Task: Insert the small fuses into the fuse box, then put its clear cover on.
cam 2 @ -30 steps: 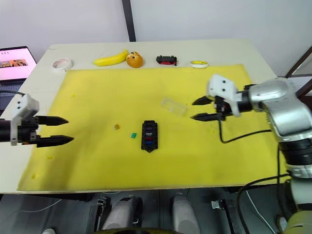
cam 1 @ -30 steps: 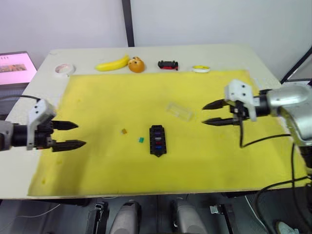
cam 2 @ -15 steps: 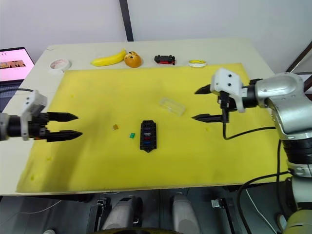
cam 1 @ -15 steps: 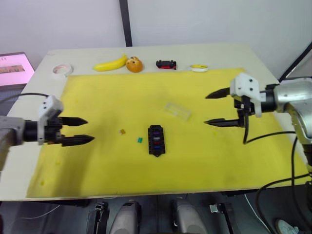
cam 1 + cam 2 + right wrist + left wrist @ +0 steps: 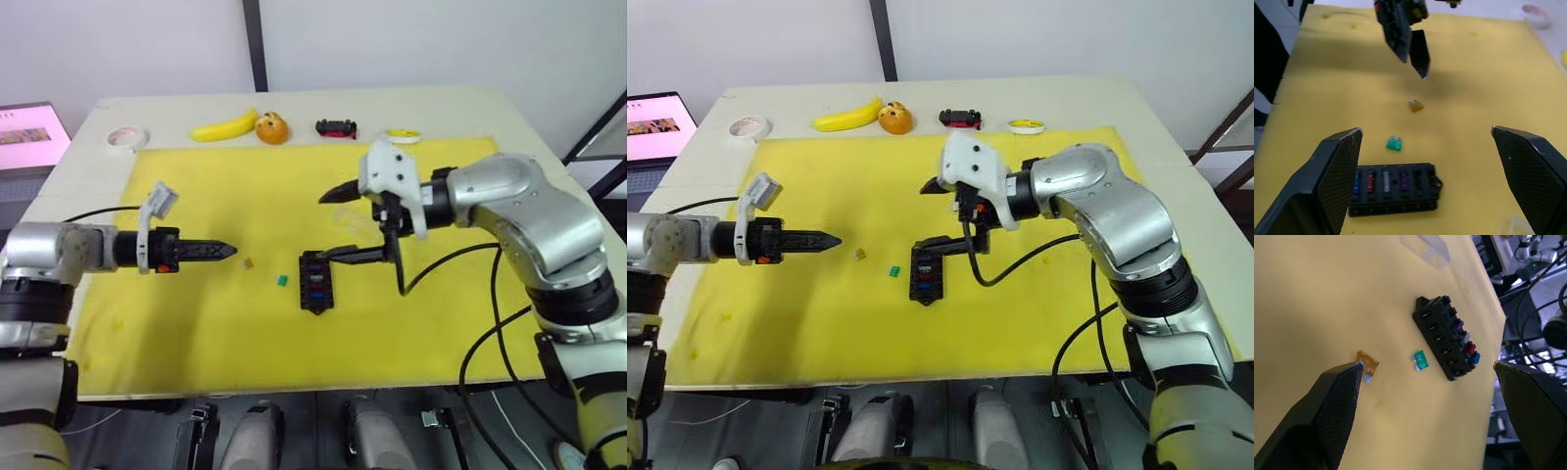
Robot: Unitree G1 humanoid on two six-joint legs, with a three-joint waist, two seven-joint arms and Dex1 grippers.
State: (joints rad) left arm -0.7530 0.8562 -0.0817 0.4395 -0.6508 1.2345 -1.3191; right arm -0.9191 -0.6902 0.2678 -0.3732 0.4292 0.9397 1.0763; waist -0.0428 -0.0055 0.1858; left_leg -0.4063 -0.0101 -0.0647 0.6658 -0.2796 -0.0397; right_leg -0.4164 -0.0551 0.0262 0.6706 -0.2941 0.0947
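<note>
Above the fuse box [image 5: 315, 280], right gripper [image 5: 338, 222] fingers spread; left gripper [image 5: 1425, 396] likewise.

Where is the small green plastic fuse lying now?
The small green fuse lies loose on the yellow mat, between the amber fuse and the black fuse box, on the box's left.

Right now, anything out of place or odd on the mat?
Two fuses lie loose on the yellow mat beside the fuse box: an amber fuse and a green fuse. Two box slots are empty. The clear cover lies off the box. Nothing looks damaged.
</note>
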